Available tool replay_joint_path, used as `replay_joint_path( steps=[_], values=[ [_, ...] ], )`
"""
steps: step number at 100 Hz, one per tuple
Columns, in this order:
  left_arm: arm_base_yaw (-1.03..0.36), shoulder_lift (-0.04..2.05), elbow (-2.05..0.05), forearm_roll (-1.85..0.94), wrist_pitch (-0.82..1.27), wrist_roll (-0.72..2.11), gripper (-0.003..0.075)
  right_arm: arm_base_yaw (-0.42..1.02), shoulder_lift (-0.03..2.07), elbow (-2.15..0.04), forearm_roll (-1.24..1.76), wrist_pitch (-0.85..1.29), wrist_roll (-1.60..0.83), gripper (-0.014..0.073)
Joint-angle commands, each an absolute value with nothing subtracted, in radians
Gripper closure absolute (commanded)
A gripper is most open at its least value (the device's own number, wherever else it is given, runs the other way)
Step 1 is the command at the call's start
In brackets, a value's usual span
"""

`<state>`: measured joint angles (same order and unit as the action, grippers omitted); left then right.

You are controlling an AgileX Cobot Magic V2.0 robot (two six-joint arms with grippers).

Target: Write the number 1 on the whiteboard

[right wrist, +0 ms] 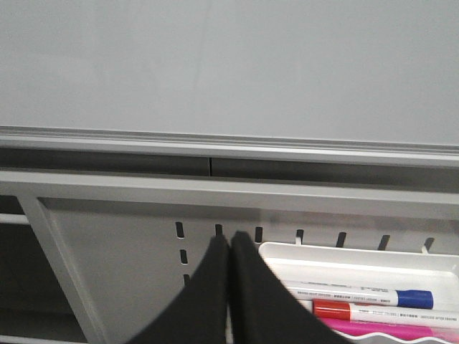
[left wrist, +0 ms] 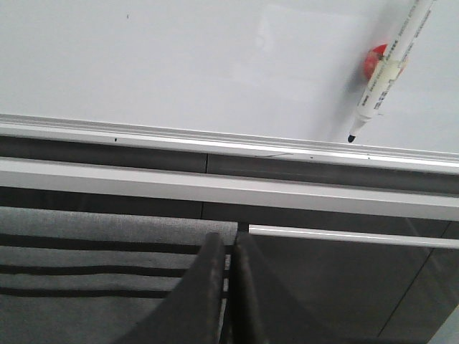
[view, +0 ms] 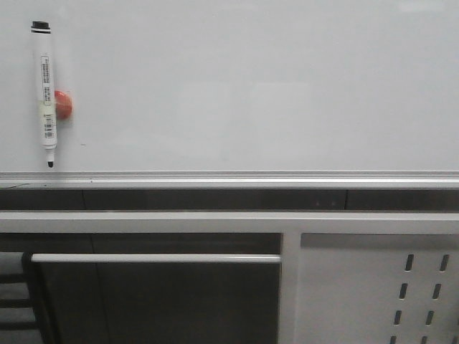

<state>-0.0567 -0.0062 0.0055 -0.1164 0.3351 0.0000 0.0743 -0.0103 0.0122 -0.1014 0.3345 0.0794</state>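
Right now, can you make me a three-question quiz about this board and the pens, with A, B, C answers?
1. Where is the white marker pen?
A. On the whiteboard's left part
B. In the white tray
C. In the left gripper

2. What colour is the round magnet behind that pen?
A. Green
B. Red
C. Yellow

3. What is drawn on the whiteboard?
A. A big circle
B. A row of stars
C. Nothing yet

Answers:
1 A: the front view shows it upright on the board, tip down, near the left edge.
2 B: a red disc peeks out beside the pen.
3 C: the board is bare in all views, and the left gripper and right gripper are shut and hold nothing.
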Motion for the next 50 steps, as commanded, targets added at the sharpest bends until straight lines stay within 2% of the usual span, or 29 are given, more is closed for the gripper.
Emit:
replay_joint_path(
  steps=[1, 8, 14, 25, 43, 50],
  values=[
    [-0.053, -0.034, 0.027, -0.123, 0.278, -0.008, 0.0738, 0.070, -0.029, 0.040, -0.148, 0.289, 0.078, 0.0645],
    [-0.053, -0.034, 0.027, -0.260, 0.231, -0.008, 0.0738, 0.070, -0.029, 0.040, -0.143, 0.173, 0.078, 0.0645],
    [-0.053, -0.034, 0.027, -0.466, 0.187, -0.008, 0.0738, 0.070, -0.029, 0.040, -0.012, 0.036, 0.078, 0.0645],
    [-0.053, -0.034, 0.027, -0.630, 0.110, -0.008, 0.0738, 0.070, -0.029, 0.040, 0.218, -0.175, 0.078, 0.0645],
    [-0.053, -0.034, 0.027, -1.022, 0.020, -0.008, 0.0738, 0.072, -0.029, 0.040, 0.338, -0.209, 0.078, 0.0645],
    [-0.053, -0.032, 0.027, -1.029, -0.014, -0.006, 0.0738, 0.072, -0.029, 0.040, 0.439, -0.218, 0.078, 0.0645]
  ],
)
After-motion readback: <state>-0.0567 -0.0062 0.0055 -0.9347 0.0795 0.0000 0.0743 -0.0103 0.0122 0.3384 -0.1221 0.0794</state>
